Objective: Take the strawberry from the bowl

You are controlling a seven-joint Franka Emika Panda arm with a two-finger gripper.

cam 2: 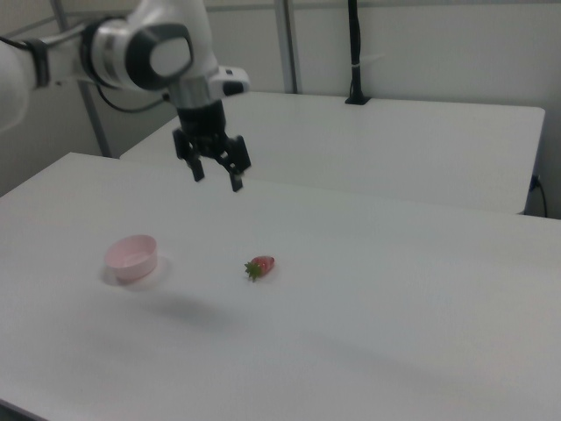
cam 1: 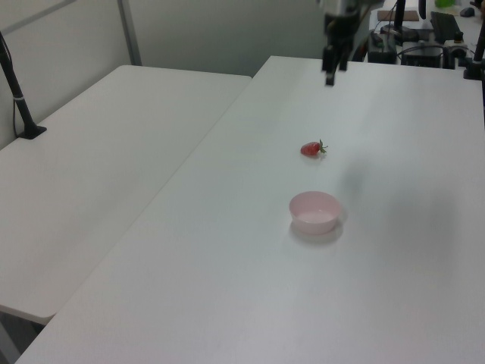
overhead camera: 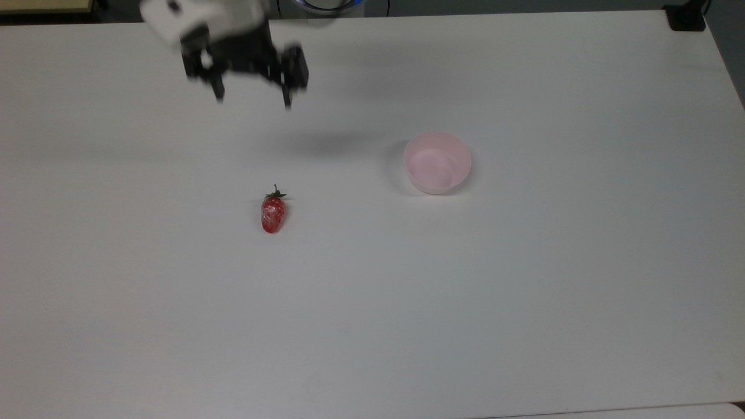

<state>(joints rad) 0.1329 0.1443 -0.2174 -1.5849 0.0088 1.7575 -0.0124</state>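
Observation:
The red strawberry (overhead camera: 273,213) lies alone on the white table (overhead camera: 524,291), its green cap toward the top view's far edge. I also see the strawberry (cam 1: 311,149) in the left view and the strawberry (cam 2: 260,265) in the right view. The pale pink bowl (overhead camera: 437,162) stands empty to the top view's right of it, well apart; the bowl (cam 1: 315,211) and bowl (cam 2: 132,256) show the same. My gripper (overhead camera: 252,98) hangs open high above the table, far from both, with nothing between its fingers; the gripper (cam 2: 216,178) is raised in the right view too, as is the gripper (cam 1: 331,73).
A second white table (cam 1: 114,152) adjoins at the left view's left, with a black post (cam 1: 17,91) on it. A black block (overhead camera: 685,17) sits at the top view's far right corner. Cables and equipment (cam 1: 424,38) crowd the left view's far end.

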